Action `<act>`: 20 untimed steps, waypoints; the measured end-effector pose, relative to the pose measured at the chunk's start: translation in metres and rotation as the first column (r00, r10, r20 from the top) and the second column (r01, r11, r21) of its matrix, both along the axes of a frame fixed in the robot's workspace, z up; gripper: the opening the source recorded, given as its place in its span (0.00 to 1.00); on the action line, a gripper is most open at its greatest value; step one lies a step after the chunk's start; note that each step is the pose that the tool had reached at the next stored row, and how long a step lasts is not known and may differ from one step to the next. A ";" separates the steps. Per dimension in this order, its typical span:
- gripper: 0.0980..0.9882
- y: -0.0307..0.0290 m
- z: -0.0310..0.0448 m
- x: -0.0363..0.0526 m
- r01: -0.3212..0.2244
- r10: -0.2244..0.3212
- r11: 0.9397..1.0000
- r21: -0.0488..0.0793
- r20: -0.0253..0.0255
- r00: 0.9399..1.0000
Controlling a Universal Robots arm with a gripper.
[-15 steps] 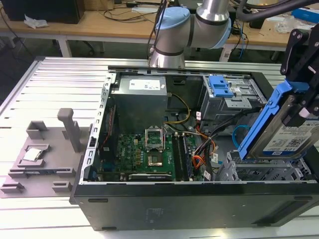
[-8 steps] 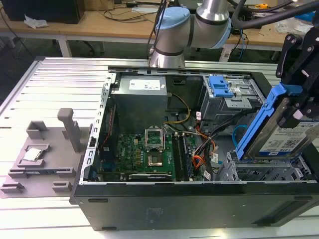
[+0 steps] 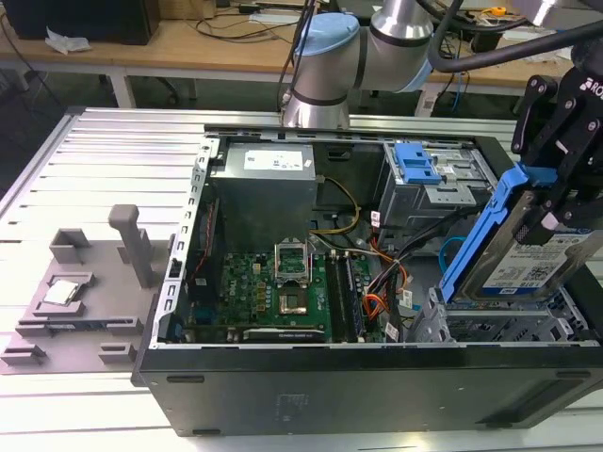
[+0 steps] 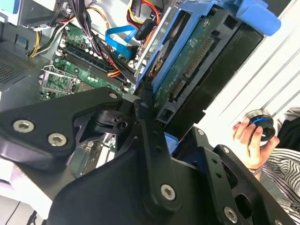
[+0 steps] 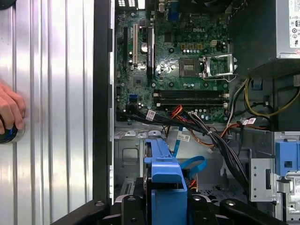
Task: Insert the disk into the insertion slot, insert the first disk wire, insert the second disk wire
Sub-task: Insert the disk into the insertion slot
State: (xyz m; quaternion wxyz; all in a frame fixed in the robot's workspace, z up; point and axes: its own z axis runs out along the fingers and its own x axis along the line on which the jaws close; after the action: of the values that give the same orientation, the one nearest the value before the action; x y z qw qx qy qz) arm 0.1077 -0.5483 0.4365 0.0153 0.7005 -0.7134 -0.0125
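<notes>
In the exterior view my gripper (image 3: pixel 554 193) is shut on the disk (image 3: pixel 529 256), a silver-grey drive with a white label in a blue carrier. It hangs tilted, its lower edge just over the insertion slot (image 3: pixel 499 327), the silver perforated cage at the case's near right corner. In the second wrist view the black fingers (image 4: pixel 150 140) clamp the disk (image 4: pixel 197 51) by its carrier, connector edge showing. The first wrist view looks down the blue carrier (image 5: pixel 164 174) into the silver bay (image 5: pixel 129 154). A loose blue data wire (image 5: pixel 193 164) and a black-orange wire bundle (image 5: pixel 211 136) lie beside the bay.
The open computer case (image 3: pixel 358 381) lies on a ribbed aluminium table (image 3: pixel 104 160). A grey cage with a blue latch (image 3: pixel 416 165) sits behind the slot. A person's hand (image 4: pixel 248 140) holds a round knob near the case. A grey fixture (image 3: pixel 75 292) stands at the exterior view's left.
</notes>
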 end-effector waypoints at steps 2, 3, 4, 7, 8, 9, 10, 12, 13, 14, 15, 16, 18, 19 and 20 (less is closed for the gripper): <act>0.30 -0.0001 -0.0017 0.0000 0.000 0.000 1.000 -0.002 0.000 1.000; 0.30 -0.0002 -0.0026 0.0000 0.000 0.000 1.000 -0.002 0.000 1.000; 0.30 -0.0002 -0.0035 0.0000 0.000 0.000 1.000 -0.002 0.000 1.000; 0.30 -0.0002 -0.0091 -0.0001 0.000 0.000 1.000 -0.002 0.000 1.000; 0.30 -0.0002 -0.0113 -0.0002 0.000 0.000 1.000 -0.002 0.000 1.000; 0.30 -0.0003 -0.0138 -0.0003 0.000 0.000 1.000 -0.002 0.000 1.000; 0.30 -0.0003 -0.0149 -0.0003 0.000 0.000 1.000 -0.002 0.000 1.000; 0.30 -0.0003 -0.0182 -0.0003 0.000 0.000 1.000 -0.002 0.000 1.000; 0.30 -0.0003 -0.0212 -0.0003 0.000 0.000 1.000 -0.002 0.000 1.000; 0.30 -0.0002 -0.0240 -0.0003 0.000 0.000 1.000 -0.002 0.000 1.000; 0.30 -0.0002 -0.0260 -0.0003 0.000 0.000 1.000 -0.002 0.000 1.000; 0.30 -0.0003 -0.0278 -0.0003 0.000 0.000 1.000 -0.002 0.000 1.000; 0.30 -0.0003 -0.0319 -0.0003 0.000 0.000 1.000 -0.002 0.000 1.000; 0.30 -0.0003 -0.0325 -0.0003 0.000 0.000 1.000 -0.002 0.000 1.000; 0.30 -0.0003 -0.0335 -0.0003 0.000 0.000 1.000 -0.002 0.000 1.000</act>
State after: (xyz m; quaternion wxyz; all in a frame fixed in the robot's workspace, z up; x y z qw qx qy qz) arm 0.1074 -0.5485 0.4030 0.0161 0.7005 -0.7134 -0.0117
